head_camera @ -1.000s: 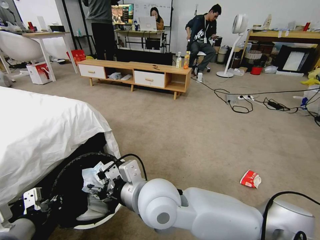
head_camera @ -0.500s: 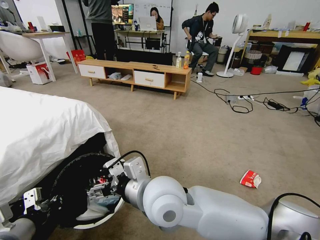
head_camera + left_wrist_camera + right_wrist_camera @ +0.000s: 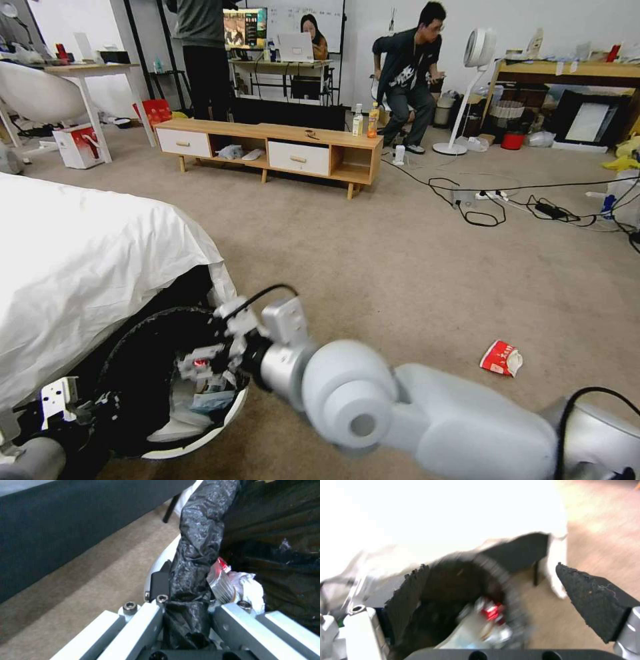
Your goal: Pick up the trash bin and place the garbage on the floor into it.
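Observation:
The trash bin (image 3: 200, 437), white with a black bag over its rim, is tilted at the lower left beside the bed. My left gripper (image 3: 93, 405) is shut on the bagged rim (image 3: 191, 555), seen close up in the left wrist view with the left gripper (image 3: 190, 602) pinching the black bag. My right gripper (image 3: 200, 363) hangs over the bin's mouth, open, its black pads (image 3: 596, 597) wide apart with nothing between them. Garbage lies inside the bin: white tissues (image 3: 250, 590), a red-and-white wrapper (image 3: 221, 580), a red piece (image 3: 491, 612). A red-and-white packet (image 3: 501, 358) lies on the carpet to the right.
The bed with a white sheet (image 3: 80, 267) overhangs the bin on the left. A low wooden bench (image 3: 273, 150) with upright drink bottles (image 3: 367, 120) stands ahead. Cables and a power strip (image 3: 493, 199) lie at the far right. Open carpet (image 3: 373, 280) runs between.
One second ago my right gripper held a crumpled tissue over the bin; the tissue has dropped inside, and the gripper has opened and drawn slightly up and right. The left gripper stays put.

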